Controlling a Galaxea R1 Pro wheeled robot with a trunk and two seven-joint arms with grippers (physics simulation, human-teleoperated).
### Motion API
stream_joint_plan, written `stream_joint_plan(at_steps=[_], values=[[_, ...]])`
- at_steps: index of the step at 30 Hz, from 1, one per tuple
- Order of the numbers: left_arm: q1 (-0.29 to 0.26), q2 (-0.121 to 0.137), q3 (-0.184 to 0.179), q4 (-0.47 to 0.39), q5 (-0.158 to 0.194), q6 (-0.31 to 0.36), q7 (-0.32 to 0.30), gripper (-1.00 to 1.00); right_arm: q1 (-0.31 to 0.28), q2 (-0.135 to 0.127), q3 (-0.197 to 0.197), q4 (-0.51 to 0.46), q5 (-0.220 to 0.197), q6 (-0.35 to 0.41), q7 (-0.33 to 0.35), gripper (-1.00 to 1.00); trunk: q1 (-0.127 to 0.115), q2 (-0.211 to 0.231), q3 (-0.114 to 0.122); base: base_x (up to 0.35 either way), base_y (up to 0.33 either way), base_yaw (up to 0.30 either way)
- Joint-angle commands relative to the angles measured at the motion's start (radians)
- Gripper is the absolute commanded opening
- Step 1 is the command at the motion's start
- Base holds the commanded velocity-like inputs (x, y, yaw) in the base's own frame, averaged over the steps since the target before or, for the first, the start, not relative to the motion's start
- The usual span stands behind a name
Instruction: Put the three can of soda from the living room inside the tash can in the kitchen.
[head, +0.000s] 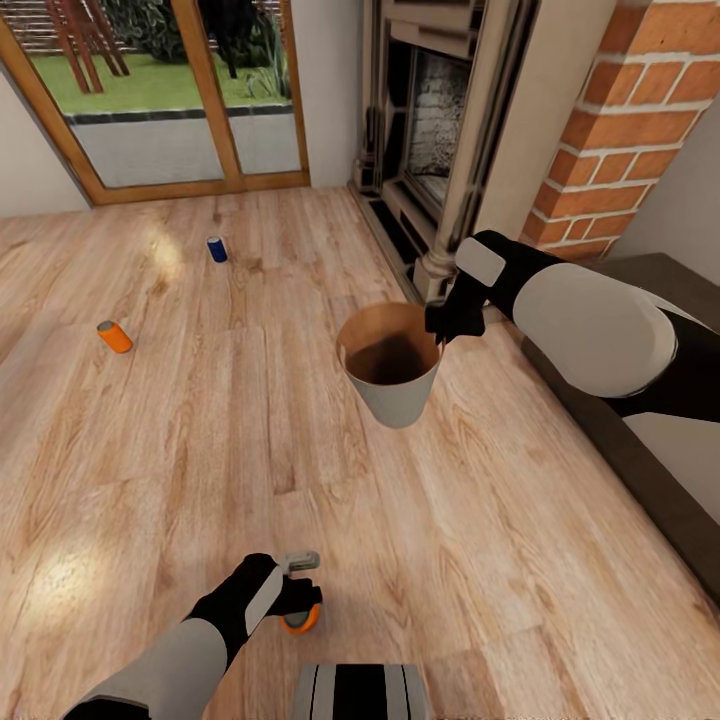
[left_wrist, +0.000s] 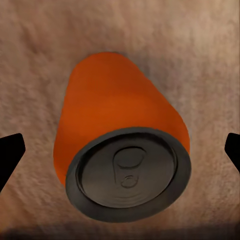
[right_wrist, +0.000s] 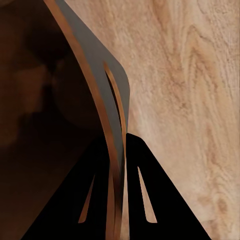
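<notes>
Your nearest orange can (left_wrist: 122, 150) is lying on the wood floor (head: 250, 420) between your left tool's (head: 298, 590) parted fingers, your right tool (head: 448, 322) is clamping the trash can's (head: 390, 385) rim aloft, and two more cans, orange (head: 114, 336) and blue (head: 216, 249), are lying well apart beyond.
</notes>
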Motion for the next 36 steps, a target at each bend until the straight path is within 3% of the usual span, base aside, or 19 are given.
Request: stream_joint_plan(at_steps=[1, 14, 18, 28, 29, 36], values=[[0.0, 0.0, 0.0, 0.0, 0.0, 0.0, 0.0, 1.0, -0.001, -0.001, -0.013, -0.001, -0.015, 0.0, 0.004, -1.0, 0.0, 0.0, -0.004, 0.0, 0.0, 0.0], [0.002, -0.001, 0.0, 0.0, 0.0, -0.001, 0.0, 1.0, -0.001, -0.003, -0.013, -0.001, -0.015, 0.0, 0.004, -1.0, 0.001, -0.001, -0.012, 0.0, 0.0, 0.0], [0.002, -0.002, 0.0, 0.0, 0.0, -0.001, -0.001, 1.0, -0.001, -0.003, -0.013, -0.001, -0.015, 0.0, 0.004, -1.0, 0.003, -0.002, -0.027, 0.0, 0.0, 0.0], [0.002, -0.002, 0.0, 0.0, 0.0, -0.001, -0.001, 1.0, 0.0, -0.003, -0.013, -0.001, -0.014, 0.0, 0.004, -1.0, 0.003, -0.002, -0.027, 0.0, 0.0, 0.0], [0.002, -0.002, 0.0, 0.0, 0.0, -0.001, -0.001, -1.0, 0.0, -0.003, -0.012, -0.001, -0.014, 0.0, 0.004, -1.0, 0.003, -0.002, -0.027, 0.0, 0.0, 0.0], [0.002, -0.002, -0.001, 0.0, 0.0, -0.001, -0.005, -1.0, 0.002, -0.003, -0.012, -0.001, -0.014, 0.0, 0.004, -1.0, 0.003, -0.002, -0.027, 0.0, 0.0, 0.0]])
